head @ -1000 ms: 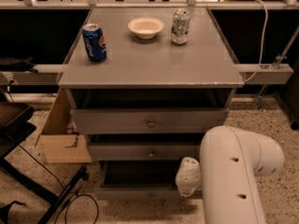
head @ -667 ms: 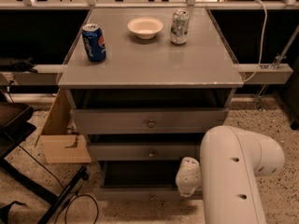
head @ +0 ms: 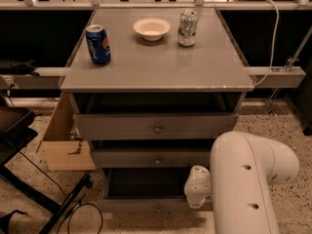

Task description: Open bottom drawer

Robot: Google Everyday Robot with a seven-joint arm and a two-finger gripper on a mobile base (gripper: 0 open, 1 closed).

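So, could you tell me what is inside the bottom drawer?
Inside the bottom drawer nothing shows in the dark tray; the arm covers its right end and the gripper shows there.

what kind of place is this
Likely a robot test area in an office: a grey drawer cabinet on a speckled floor, two soda cans and a bowl on top, the gripper low beside the bottom drawer.

Dim warm overhead light brightens the tabletop [head: 161, 65], shadow fills the bottom drawer [head: 146, 183], the tool visible beside the arm [head: 251, 179].
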